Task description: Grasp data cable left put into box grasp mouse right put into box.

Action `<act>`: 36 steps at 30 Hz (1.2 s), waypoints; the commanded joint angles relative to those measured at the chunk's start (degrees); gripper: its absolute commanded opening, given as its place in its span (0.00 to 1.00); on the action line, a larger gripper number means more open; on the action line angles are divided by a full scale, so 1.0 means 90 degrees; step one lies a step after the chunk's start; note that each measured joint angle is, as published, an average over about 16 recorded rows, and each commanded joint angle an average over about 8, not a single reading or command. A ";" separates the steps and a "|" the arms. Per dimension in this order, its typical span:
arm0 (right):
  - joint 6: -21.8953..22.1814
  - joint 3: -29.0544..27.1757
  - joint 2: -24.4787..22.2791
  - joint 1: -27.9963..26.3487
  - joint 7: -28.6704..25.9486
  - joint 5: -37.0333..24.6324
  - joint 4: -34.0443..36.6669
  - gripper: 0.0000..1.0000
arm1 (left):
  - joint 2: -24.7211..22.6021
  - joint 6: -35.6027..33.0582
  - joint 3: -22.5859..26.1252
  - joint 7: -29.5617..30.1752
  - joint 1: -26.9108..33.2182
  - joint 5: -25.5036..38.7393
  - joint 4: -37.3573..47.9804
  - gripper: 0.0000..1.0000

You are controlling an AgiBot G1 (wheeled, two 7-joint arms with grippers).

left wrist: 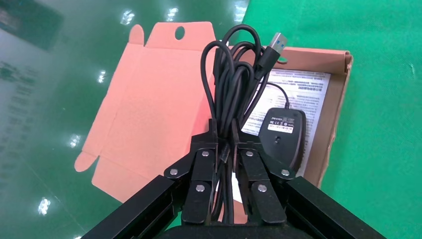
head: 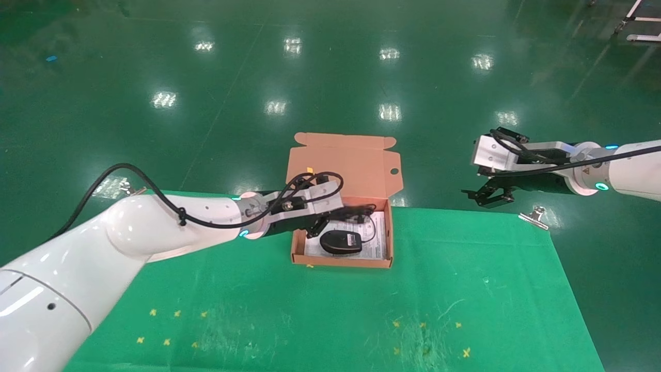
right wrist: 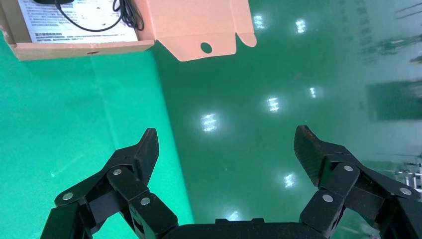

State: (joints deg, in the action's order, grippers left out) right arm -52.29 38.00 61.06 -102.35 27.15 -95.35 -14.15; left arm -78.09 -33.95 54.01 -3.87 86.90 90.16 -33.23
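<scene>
Over the box [head: 341, 261], left end effector [left wrist: 225, 149] grips the data cable [left wrist: 234, 84] lengthwise

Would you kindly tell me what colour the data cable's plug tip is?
Silver metal on a black data cable, clearest in the left wrist view.

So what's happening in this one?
The left end effector is shut on the coiled data cable, holding it over the open cardboard box. The mouse already lies inside on the printed sheet. The right end effector is open and empty beyond the table's far right edge.
</scene>
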 commanded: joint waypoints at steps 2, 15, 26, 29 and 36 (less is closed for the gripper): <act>-0.0002 -0.0004 0.0008 0.0005 -0.0001 0.0006 -0.0001 1.00 | 0.0040 -0.0020 -0.0018 0.0018 -0.0003 0.0032 -0.0051 1.00; 0.0675 -0.0056 0.0329 -0.0706 0.0305 -0.0056 -0.0234 1.00 | 0.0091 0.0610 0.0107 -0.0132 0.0647 0.0222 -0.0426 1.00; 0.0315 -0.0269 0.0032 -0.0338 -0.0079 0.0481 -0.0910 1.00 | 0.0547 0.0085 -0.0309 0.0007 0.0463 -0.0321 -0.0831 1.00; 0.0075 -0.0398 -0.0143 -0.0047 -0.0326 0.0807 -0.1251 1.00 | 0.0801 -0.0264 -0.0543 0.0103 0.0267 -0.0623 -0.1050 1.00; -0.0500 -0.0708 -0.0560 0.0647 -0.0915 0.1586 -0.2062 1.00 | 0.1405 -0.1096 -0.1101 0.0334 -0.0201 -0.1343 -0.1571 1.00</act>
State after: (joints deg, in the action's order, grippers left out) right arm -56.80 31.62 56.01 -96.51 18.90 -81.05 -32.73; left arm -65.42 -43.84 44.09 -0.85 85.08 78.06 -47.38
